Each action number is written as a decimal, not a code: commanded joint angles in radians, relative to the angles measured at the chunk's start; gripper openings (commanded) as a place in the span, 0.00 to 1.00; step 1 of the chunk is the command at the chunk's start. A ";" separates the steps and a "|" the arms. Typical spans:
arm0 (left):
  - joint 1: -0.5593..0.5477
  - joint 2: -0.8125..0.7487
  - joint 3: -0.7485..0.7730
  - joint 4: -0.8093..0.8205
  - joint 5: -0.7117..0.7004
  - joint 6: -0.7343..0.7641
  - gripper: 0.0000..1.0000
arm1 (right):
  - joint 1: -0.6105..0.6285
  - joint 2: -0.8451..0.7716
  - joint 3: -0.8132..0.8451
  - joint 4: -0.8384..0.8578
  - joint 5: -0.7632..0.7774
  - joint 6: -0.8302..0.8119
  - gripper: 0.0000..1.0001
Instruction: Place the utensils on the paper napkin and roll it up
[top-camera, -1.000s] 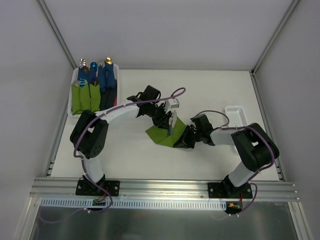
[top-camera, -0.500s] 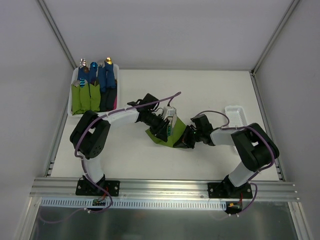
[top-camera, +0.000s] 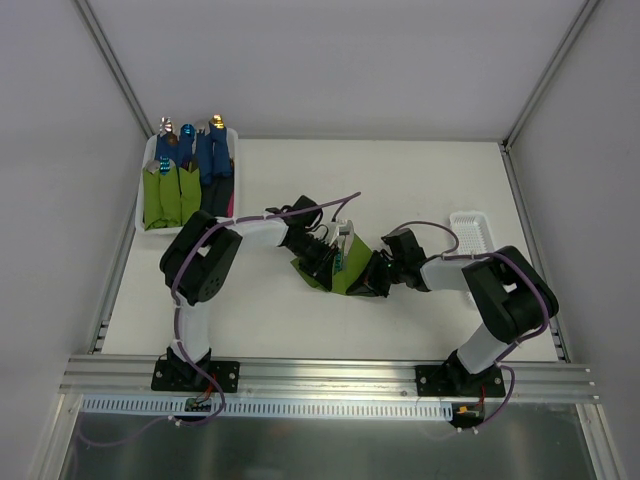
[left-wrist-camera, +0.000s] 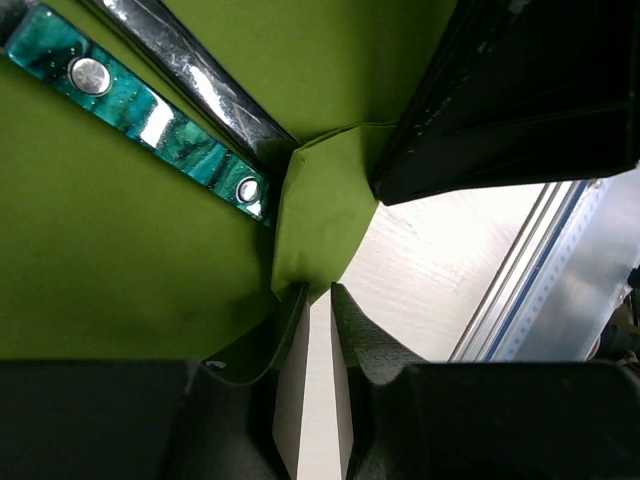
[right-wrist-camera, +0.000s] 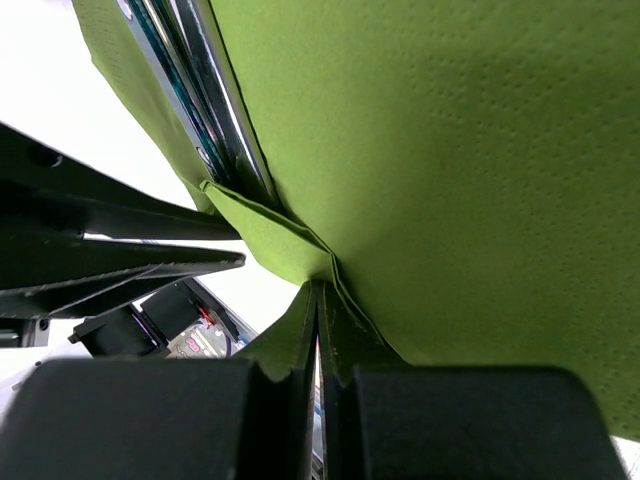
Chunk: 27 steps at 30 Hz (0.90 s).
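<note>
The lime-green paper napkin (top-camera: 348, 280) lies mid-table, folded partly over the utensils (top-camera: 343, 250). In the left wrist view a teal riveted handle (left-wrist-camera: 130, 100) and a silver shaft (left-wrist-camera: 200, 80) rest on the napkin (left-wrist-camera: 120, 240). My left gripper (left-wrist-camera: 318, 290) has its jaws a narrow slit apart with bare table showing between them. The napkin's folded corner (left-wrist-camera: 318, 215) sits right at its tips. My right gripper (right-wrist-camera: 318, 285) is shut on the napkin's edge (right-wrist-camera: 450, 150), with the utensils (right-wrist-camera: 200, 90) just beyond. From above, the left gripper (top-camera: 328, 255) and the right gripper (top-camera: 372, 275) meet over the napkin.
A white bin (top-camera: 142, 200) at the back left holds several blue and green rolled bundles. A small white tray (top-camera: 470, 230) sits at the right, close to the right arm. An aluminium rail (top-camera: 330, 372) runs along the near edge.
The left arm has swung in and lowered onto the napkin's near side, and its jaws have narrowed. The right gripper has kept its pinch on the napkin.
</note>
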 joint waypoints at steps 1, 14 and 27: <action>0.006 0.014 0.021 -0.010 -0.051 -0.020 0.15 | 0.004 -0.007 -0.011 -0.030 0.038 -0.007 0.01; 0.032 0.001 0.011 -0.007 -0.060 -0.093 0.14 | -0.013 0.000 -0.019 -0.078 0.048 -0.046 0.00; 0.032 0.033 0.014 -0.009 -0.094 -0.098 0.11 | -0.016 -0.053 0.032 -0.102 0.020 -0.086 0.09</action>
